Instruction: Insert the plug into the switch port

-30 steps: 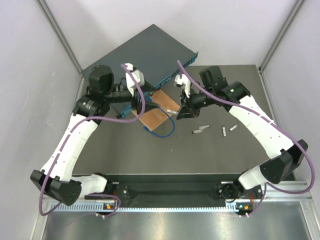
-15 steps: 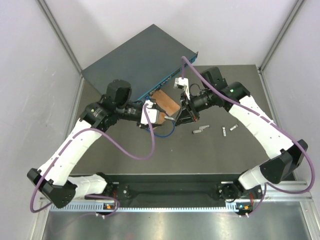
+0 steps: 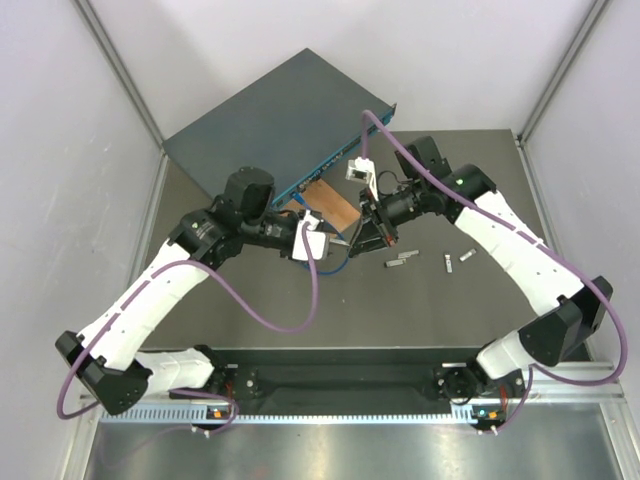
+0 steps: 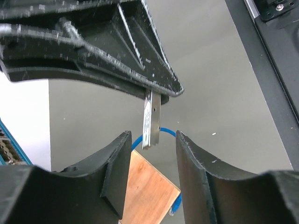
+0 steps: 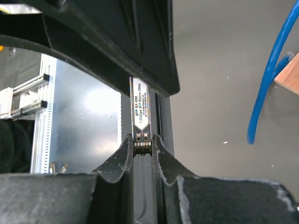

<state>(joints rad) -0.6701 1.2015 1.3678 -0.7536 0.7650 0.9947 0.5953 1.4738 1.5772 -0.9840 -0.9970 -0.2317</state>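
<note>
The switch (image 3: 270, 115) is a dark teal box at the back, its port face (image 3: 330, 165) towards the table's middle; a sliver shows in the left wrist view (image 4: 8, 150). My right gripper (image 3: 362, 236) (image 5: 141, 140) is shut on the plug (image 5: 141, 112), a small silver labelled module, held by one end above the table. My left gripper (image 3: 322, 245) (image 4: 152, 135) is open. The plug's free end (image 4: 152, 119) hangs just between its fingertips, touching neither one. The plug is apart from the ports.
A thin orange-brown wooden board (image 3: 335, 203) (image 4: 149, 191) lies in front of the switch, with a blue cable (image 3: 335, 268) (image 5: 268, 79) looping beside it. Four small spare modules (image 3: 400, 260) lie on the dark mat to the right.
My left gripper has turned and come down a little, over the board, to the plug's free end. My right gripper has shifted only slightly, still holding the plug.
</note>
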